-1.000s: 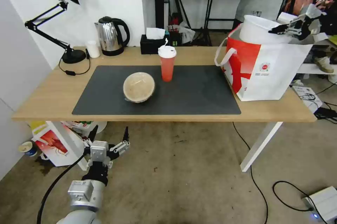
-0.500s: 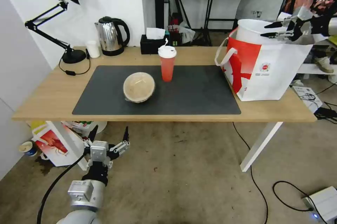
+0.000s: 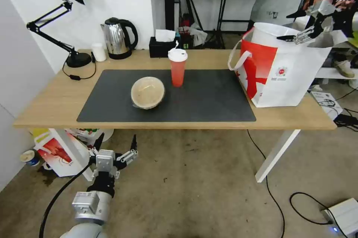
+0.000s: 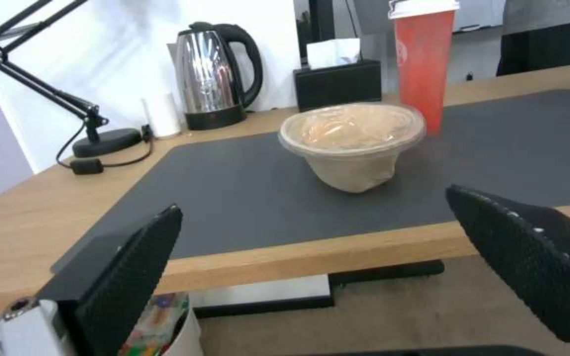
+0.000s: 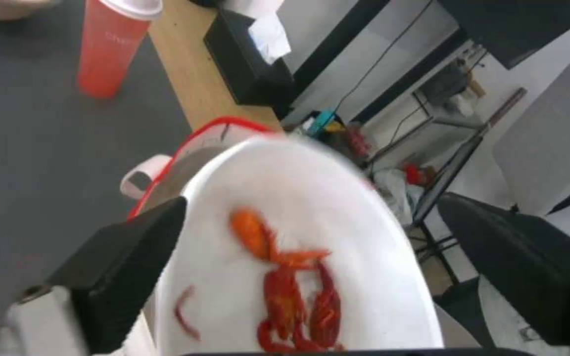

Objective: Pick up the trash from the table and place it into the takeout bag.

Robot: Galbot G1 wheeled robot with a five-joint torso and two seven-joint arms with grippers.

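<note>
My right pincer (image 3: 294, 26) hangs wide apart above the white bowl (image 3: 270, 33), which sits in the mouth of the takeout bag (image 3: 283, 74).

The round, smooth-walled bowl holds glossy red crayfish shells (image 5: 292, 291) and pokes above the bag's rim at the table's (image 3: 48, 107) three o'clock end. The bag is stiff, boxy, red-and-white, with a white strap handle (image 3: 238, 57) and a small round red logo (image 3: 281, 71); its print is too small to read. On the matte dark grey mat (image 3: 209, 100), the tan fibre bowl (image 3: 147, 92) with a clear film lid sits near centre. The tall red cup (image 3: 178, 68), white-lidded, stands just beside it at two o'clock, with faint unreadable lettering. My left pincer (image 3: 113, 148), black textured pads spread, waits below the table's near edge at seven o'clock.
</note>
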